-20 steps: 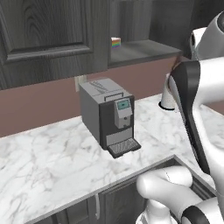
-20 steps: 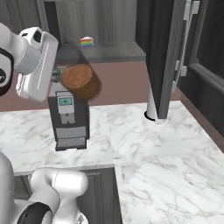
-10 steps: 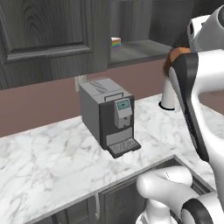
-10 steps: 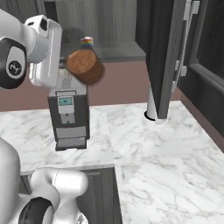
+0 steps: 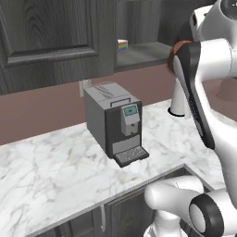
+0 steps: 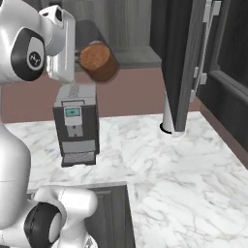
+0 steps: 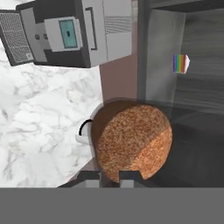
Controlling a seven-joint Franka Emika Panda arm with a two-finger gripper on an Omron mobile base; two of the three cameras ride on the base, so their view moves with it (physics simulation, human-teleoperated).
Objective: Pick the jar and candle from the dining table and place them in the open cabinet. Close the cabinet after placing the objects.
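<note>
Carrying the jar point(image 6: 98, 61) at shelf height, the gripper point(image 7: 109, 175) is nearly shut, its two dark tips pinching the glass at the near end; you see the brown fill as a broad round mass just ahead of the tips in the hand view. In the right base view the jar hangs tilted on its side, above the coffee machine point(image 6: 76, 123) and in front of the open cabinet point(image 6: 181, 58) shelf, clear of both. In the left base view only a brown edge of it peeks out behind the white forearm.

Judge the jar as rigid, smooth glass: stiff enough to take a firm pinch, but slippery and breakable if it drops onto the marble counter point(image 6: 184, 169). With so much fill it is probably fairly heavy for its size, and a hold near one end leaves the bulk hanging forward of the tips, so you should expect it to want to pivot. A hold across the middle of the wall would be steadier.

A small rainbow-striped item point(image 7: 180, 63) already sits deep on the shelf; you have bare shelf in front of it. The open door point(image 6: 180, 72) stands edge-on to the right.
</note>
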